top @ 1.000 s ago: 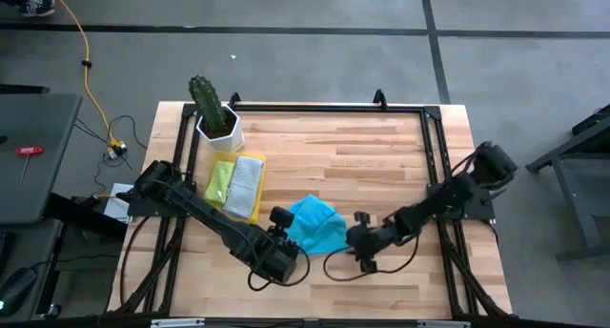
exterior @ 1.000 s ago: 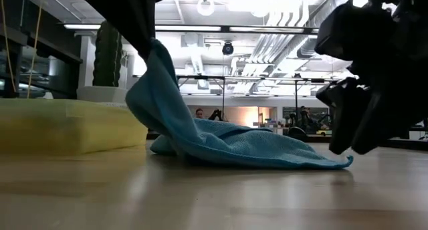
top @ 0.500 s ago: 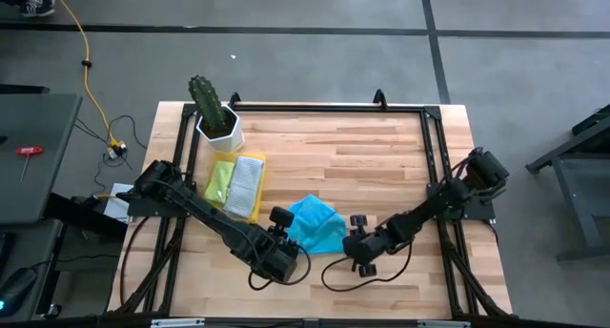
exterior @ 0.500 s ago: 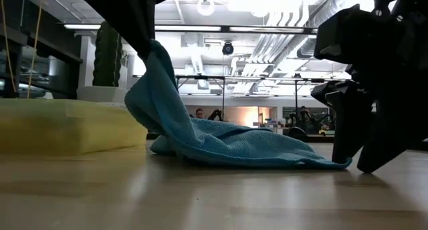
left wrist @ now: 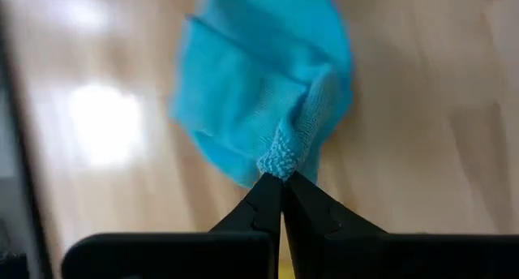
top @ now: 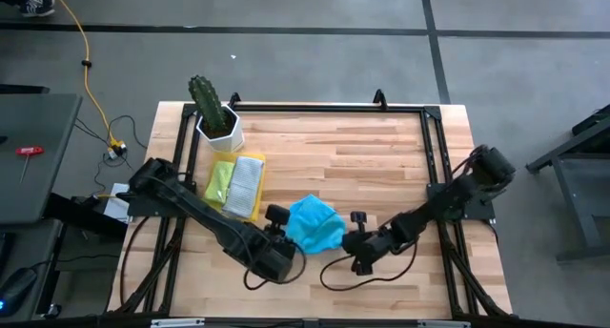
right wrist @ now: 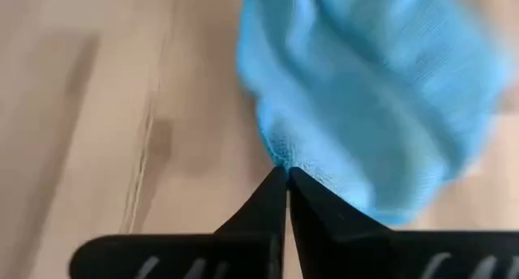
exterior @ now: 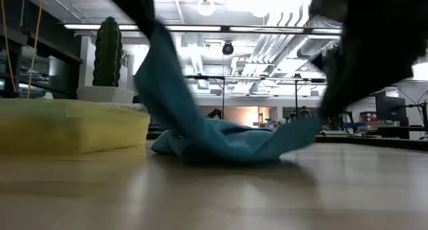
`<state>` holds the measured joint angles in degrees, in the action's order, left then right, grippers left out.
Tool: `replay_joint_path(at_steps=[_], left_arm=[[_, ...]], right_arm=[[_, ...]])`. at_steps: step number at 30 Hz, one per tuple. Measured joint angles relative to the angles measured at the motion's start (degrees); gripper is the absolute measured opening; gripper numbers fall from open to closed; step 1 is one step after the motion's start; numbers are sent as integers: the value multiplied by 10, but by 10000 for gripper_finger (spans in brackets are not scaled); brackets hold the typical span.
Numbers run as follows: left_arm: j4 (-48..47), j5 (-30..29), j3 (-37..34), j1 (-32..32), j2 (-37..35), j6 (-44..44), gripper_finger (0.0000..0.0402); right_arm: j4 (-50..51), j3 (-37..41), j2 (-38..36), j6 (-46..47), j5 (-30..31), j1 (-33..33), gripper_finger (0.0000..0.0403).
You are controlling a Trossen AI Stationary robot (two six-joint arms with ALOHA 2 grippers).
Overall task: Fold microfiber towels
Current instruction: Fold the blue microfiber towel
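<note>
Towel (right wrist: 381,92) edge nipped in right pincer (right wrist: 286,175), wrist view only

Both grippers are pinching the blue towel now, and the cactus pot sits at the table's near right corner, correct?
Not quite: the cactus pot sits at the far left corner, as the high view shows. The left gripper and right gripper are each shut on the blue towel.

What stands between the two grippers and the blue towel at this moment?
Nothing visible does. The left gripper is shut on one edge of the blue towel, and the right gripper is shut on its opposite edge.
</note>
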<state>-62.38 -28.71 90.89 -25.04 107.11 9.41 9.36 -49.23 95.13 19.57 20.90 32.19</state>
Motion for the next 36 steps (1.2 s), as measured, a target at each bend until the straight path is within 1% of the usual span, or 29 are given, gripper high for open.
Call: replay_joint_path(at_steps=[4,7,10,12,15,17,19,21,24,27,30,36], left_arm=[[1,-71,1,6,-59,39,0],[3,-126,1,22,-105,75,0],[4,-158,1,50,-142,89,0],[6,-164,1,77,-159,79,0],[20,-175,1,129,-166,58,1],[25,-174,0,167,-168,39,1],[51,-170,1,209,-166,19,1],[68,-156,1,248,-163,4,1],[118,-129,0,296,-163,-12,1],[170,-105,0,329,-167,-30,1],[227,-106,2,351,-177,-50,1],[278,-109,1,386,-182,-93,7]], right_arm=[[89,-26,-79,-1,66,22,1],[128,-43,-148,-4,117,42,1],[156,-56,-209,-15,175,58,1],[166,-63,-248,-29,216,64,0],[166,-64,-297,-57,267,64,0],[165,-64,-321,-74,300,56,0],[170,-64,-346,-87,332,47,0],[169,-64,-369,-104,361,33,0],[169,-64,-402,-128,381,9,0],[169,-64,-433,-157,394,-23,0],[163,-64,-463,-183,395,-63,0],[167,-71,-501,-235,377,-142,0]])
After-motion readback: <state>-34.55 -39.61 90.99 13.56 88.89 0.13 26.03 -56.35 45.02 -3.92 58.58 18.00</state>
